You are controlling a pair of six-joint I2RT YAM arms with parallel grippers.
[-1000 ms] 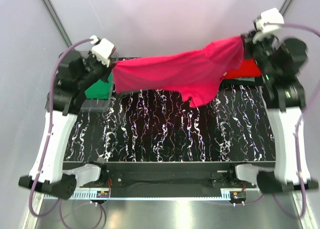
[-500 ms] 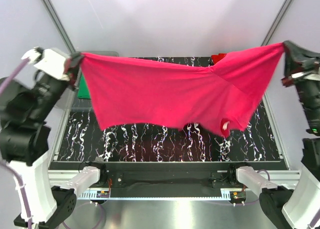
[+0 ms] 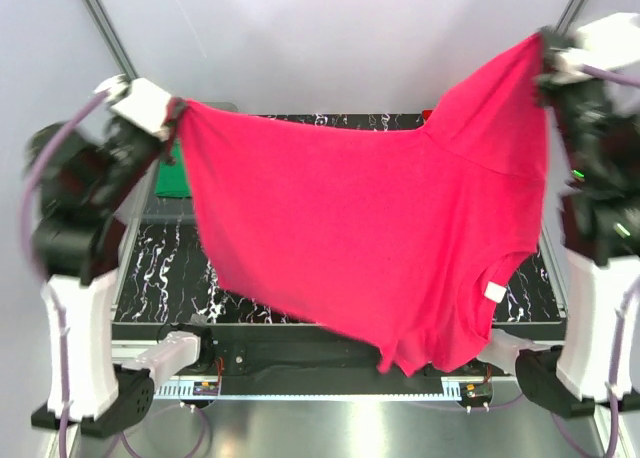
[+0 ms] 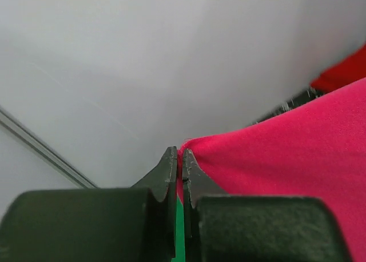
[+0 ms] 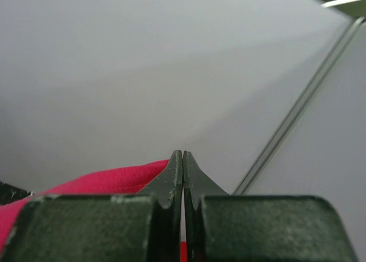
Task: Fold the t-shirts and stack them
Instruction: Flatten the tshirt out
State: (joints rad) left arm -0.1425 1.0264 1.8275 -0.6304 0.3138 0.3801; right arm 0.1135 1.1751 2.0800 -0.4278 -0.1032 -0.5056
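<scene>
Item: magenta-pink t-shirt [image 3: 370, 238], hanging spread between both sets of fingers, over the surface [image 3: 170, 268].
Left fingers [image 4: 173, 163]: pressed together on one corner of the cloth.
Right fingers [image 5: 178, 163]: pressed together on the opposite corner, held higher than the left.
White neck label [image 3: 494, 292]: low on the drape, below the right fingers.
Green t-shirt [image 3: 176, 178]: in the clear bin beneath the left fingers.
Red t-shirt [image 3: 432, 114]: glimpsed behind the cloth.
Step, as judged: spreading before the first fold.
Next move likely calls for levelling both grips and lowering the cloth flat, uncreased.
</scene>
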